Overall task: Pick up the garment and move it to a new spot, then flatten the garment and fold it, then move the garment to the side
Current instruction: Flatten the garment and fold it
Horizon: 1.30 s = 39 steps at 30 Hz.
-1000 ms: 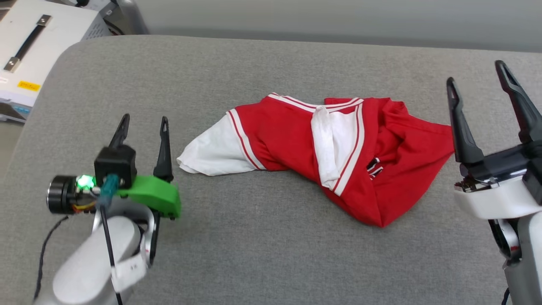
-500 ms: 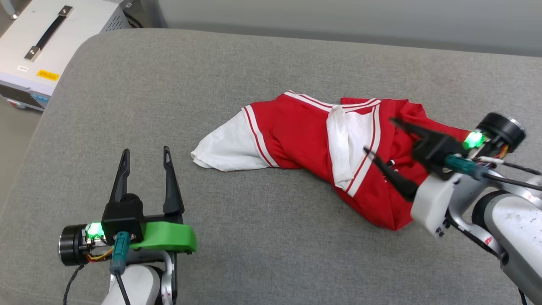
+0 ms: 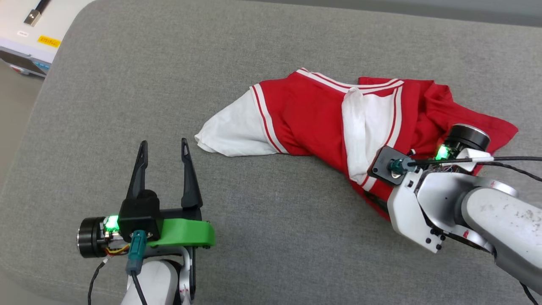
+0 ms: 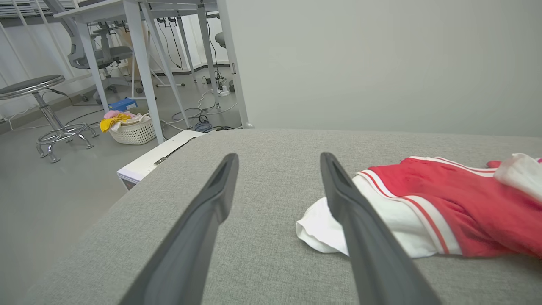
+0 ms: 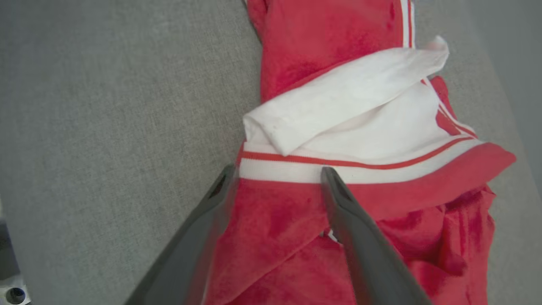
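You have a grey fabric-covered tabletop (image 3: 127, 84), a white boxy case (image 3: 15, 23) beside it, and a white woven basket (image 4: 133, 132) near a round stool (image 4: 29, 84).

One garment (image 3: 313, 123), two pincers (image 3: 164, 142) (image 5: 277, 169), one stool (image 4: 31, 84), one laundry basket (image 4: 133, 129).

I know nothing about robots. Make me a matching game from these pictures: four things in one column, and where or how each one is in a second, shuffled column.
Things:
1. left gripper
2. right gripper
3. garment
4. basket

Places or states:
A. lying crumpled on the grey cushion
B. open, over bare cushion beside the cloth
C. standing on the floor
D. open, fingers over the red-and-white cloth

Pairs: 1-B, 2-D, 3-A, 4-C
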{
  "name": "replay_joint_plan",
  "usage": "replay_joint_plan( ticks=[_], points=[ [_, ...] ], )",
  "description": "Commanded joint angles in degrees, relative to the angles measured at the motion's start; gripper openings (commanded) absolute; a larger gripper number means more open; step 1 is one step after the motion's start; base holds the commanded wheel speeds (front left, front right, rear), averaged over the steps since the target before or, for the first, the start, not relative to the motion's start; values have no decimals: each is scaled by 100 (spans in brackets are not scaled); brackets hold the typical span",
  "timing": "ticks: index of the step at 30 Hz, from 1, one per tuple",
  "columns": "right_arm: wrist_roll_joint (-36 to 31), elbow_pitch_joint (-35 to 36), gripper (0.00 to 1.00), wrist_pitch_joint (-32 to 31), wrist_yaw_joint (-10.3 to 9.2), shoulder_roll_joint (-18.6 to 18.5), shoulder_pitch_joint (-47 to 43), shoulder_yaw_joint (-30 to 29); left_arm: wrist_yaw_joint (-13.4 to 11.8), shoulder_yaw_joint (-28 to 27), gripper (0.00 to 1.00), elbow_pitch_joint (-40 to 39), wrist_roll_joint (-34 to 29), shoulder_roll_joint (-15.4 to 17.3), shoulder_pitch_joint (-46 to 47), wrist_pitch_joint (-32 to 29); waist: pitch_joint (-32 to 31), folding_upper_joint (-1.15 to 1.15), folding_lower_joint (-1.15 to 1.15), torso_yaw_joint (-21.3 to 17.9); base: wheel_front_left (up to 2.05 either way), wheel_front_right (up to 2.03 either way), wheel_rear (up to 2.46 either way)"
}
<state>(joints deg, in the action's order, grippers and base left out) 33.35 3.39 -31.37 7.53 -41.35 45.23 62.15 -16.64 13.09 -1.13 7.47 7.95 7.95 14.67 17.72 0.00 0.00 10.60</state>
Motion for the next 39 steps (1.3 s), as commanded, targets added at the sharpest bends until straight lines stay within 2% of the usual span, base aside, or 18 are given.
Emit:
replay_joint_plan(
  ticks=[1,5,9,10,11,17,25,26,27,32,39],
  points=[
    [39,-169,100,-8,-4,66,129,176,66,-37,100,2,-99,-83,138,32,278,0,0,135,0,0,0],
    [97,-703,100,12,-4,207,271,698,166,-97,100,26,-210,-235,225,32,465,0,0,189,0,0,0],
    [176,-1110,100,215,-4,329,269,961,236,-163,100,66,-282,-328,259,32,517,0,0,197,0,0,0],
    [186,-1195,14,395,-4,373,273,1024,260,-207,100,86,-311,-355,249,32,493,0,0,166,0,0,0],
    [200,-1226,0,516,-4,393,277,1038,272,-227,100,95,-326,-364,242,32,476,0,0,147,0,0,0],
    [77,-1282,0,1438,-4,496,398,872,366,-321,100,136,-436,-394,163,32,234,0,0,-66,0,0,0],
    [140,-912,0,2465,-4,545,-135,-384,476,-429,100,159,-535,-378,-55,32,-205,0,0,-430,0,0,0],
    [142,-847,0,2571,-4,546,-266,-620,488,-437,100,161,-543,-378,-85,32,-251,0,0,-471,0,0,0],
    [165,-717,0,2822,-4,585,-678,-1279,507,-460,100,166,-559,-378,-160,33,-349,0,0,-581,0,0,0],
    [176,-682,0,3205,-4,798,-1540,-2614,548,-464,100,173,-580,-383,-289,33,-446,0,0,-734,0,0,0],
    [186,-898,0,3707,-4,1474,-2708,-4599,564,-486,100,185,-573,-402,-427,33,-482,0,0,-908,0,0,0]
  ],
)
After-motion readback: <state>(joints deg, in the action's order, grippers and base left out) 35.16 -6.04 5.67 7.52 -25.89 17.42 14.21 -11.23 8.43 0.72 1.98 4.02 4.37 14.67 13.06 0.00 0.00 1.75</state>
